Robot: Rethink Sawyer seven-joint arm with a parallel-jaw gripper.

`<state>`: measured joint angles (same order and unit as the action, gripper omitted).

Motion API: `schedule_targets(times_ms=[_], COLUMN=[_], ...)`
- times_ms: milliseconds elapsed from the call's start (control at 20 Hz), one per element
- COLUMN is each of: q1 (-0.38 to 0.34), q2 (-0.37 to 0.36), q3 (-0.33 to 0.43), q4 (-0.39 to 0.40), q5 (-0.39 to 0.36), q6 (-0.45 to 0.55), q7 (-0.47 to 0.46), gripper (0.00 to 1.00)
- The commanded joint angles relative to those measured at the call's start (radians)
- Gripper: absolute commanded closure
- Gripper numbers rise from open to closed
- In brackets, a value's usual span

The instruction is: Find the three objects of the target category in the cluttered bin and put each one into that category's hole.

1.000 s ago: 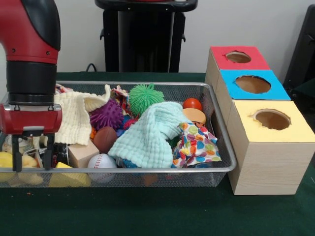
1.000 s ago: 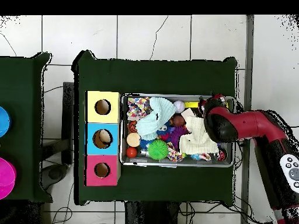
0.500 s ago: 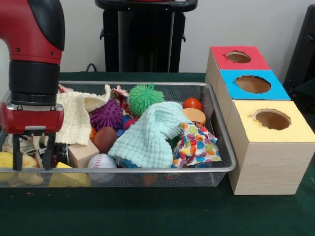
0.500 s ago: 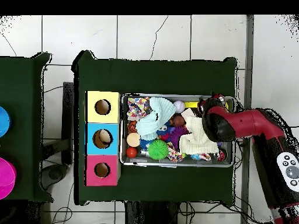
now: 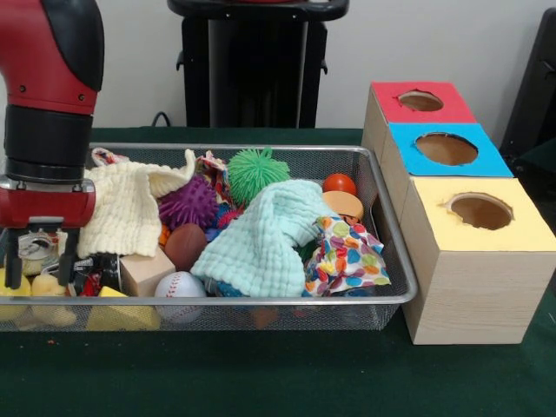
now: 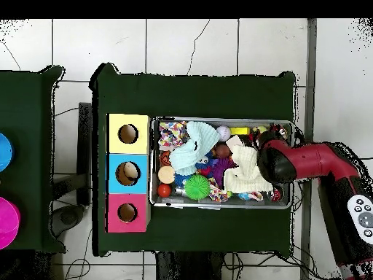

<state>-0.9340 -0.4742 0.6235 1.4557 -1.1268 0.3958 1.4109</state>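
No readable text

Nothing legible is showing on the wire bin [image 5: 382, 261], the three-hole box [image 5: 469, 269], or the toys and cloths inside.

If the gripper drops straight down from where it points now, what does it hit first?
Most likely the yellow objects at the bin's end, directly under the gripper. Its open fingers already straddle clutter there; depth is unclear.

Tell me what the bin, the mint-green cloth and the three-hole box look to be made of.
The bin looks like silvery wire mesh: the contents show through its walls, under a smooth metal rim. The mint-green cloth appears to be soft woven or knitted fabric, with a waffle-like texture and limp folds. The three-hole box seems to be pale wood, grain showing on its sides, with matte red, blue and yellow tops.
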Motion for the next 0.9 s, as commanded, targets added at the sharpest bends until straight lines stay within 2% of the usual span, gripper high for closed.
schedule_targets(times_ms=[50, 300, 400, 700, 900], q1=[0.029, -0.065, -0.079, -0.098, -0.07], q2=[-0.025, 0.161, 0.188, 0.22, 0.203], q3=[-0.097, 0.001, 0.016, 0.039, 0.009], q4=[0.006, -0.057, -0.059, -0.038, -0.023], q5=[-0.034, 0.036, 0.058, 0.107, 0.111], q6=[0.063, 0.097, 0.109, 0.145, 0.179], q7=[-0.056, -0.25, -0.266, -0.315, -0.301], gripper=[0.0, 0.0, 0.0, 0.0, 0.0])
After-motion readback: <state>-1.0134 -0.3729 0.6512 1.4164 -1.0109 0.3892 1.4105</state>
